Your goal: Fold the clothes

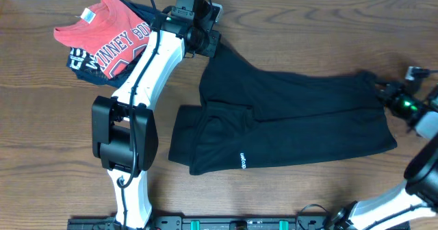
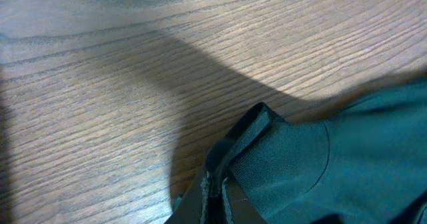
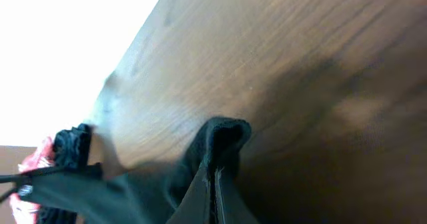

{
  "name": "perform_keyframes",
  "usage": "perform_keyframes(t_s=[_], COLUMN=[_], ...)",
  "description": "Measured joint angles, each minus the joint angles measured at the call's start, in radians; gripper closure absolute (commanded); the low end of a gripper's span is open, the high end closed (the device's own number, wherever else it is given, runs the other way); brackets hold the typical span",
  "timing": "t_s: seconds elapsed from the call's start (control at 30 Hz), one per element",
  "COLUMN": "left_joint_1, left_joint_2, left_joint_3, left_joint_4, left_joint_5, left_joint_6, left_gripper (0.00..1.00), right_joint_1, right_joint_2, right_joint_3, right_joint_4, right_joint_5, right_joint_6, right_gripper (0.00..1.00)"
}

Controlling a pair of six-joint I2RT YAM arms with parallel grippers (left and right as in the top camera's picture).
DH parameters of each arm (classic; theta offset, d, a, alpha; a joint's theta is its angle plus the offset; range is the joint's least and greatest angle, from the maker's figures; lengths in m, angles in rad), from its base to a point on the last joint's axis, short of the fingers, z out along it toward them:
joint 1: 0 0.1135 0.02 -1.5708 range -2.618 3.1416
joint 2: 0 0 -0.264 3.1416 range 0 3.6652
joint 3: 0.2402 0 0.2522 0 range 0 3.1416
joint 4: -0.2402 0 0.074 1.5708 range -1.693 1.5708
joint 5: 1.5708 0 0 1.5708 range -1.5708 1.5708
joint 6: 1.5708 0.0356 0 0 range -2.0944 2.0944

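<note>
The black T-shirt (image 1: 287,120) lies spread across the middle of the wooden table, partly folded, its small white logo (image 1: 241,161) near the front edge. My left gripper (image 1: 213,44) is shut on the shirt's far left corner (image 2: 247,141) and holds it well above the wood. My right gripper (image 1: 383,92) is shut on the shirt's far right corner (image 3: 220,141). The fabric is stretched between the two grippers along the far edge.
A red T-shirt with white lettering (image 1: 109,35) lies over a navy garment with white print (image 1: 79,59) at the far left. The left arm (image 1: 144,79) reaches over the table's left side. The right arm's base (image 1: 302,222) stands at the front edge.
</note>
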Motion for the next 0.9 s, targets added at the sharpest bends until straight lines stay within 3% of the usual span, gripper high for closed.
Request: perform_keyframes(t_s=[0.27, 0.3, 0.37, 0.4, 0.53, 0.73, 0.9], left_joint_1=[0.000, 0.000, 0.000, 0.000, 0.000, 0.000, 0.000], left_joint_2=[0.000, 0.000, 0.000, 0.000, 0.000, 0.000, 0.000], left_joint_3=[0.000, 0.000, 0.000, 0.000, 0.000, 0.000, 0.000], left_joint_4=[-0.071, -0.087, -0.122, -0.136, -0.177, -0.185, -0.185], left_joint_5=[0.000, 0.000, 0.000, 0.000, 0.000, 0.000, 0.000], left_joint_6=[0.000, 0.000, 0.000, 0.000, 0.000, 0.000, 0.000], left_gripper=[0.94, 0.94, 0.94, 0.94, 0.94, 0.94, 0.94], right_joint_1=[-0.021, -0.021, -0.018, -0.016, -0.014, -0.010, 0.036], right_joint_2=[-0.149, -0.150, -0.149, -0.149, -0.149, -0.149, -0.149], right_joint_3=[0.004, 0.005, 0.003, 0.002, 0.000, 0.002, 0.002], right_joint_4=[-0.344, -0.386, -0.484, -0.519, -0.480, -0.252, -0.321], right_joint_5=[0.135, 0.171, 0.277, 0.336, 0.470, 0.407, 0.385], right_joint_6=[-0.072, -0.074, -0.071, -0.063, -0.055, -0.041, -0.020], right_gripper=[0.97, 0.92, 0.68, 0.66, 0.64, 0.62, 0.62])
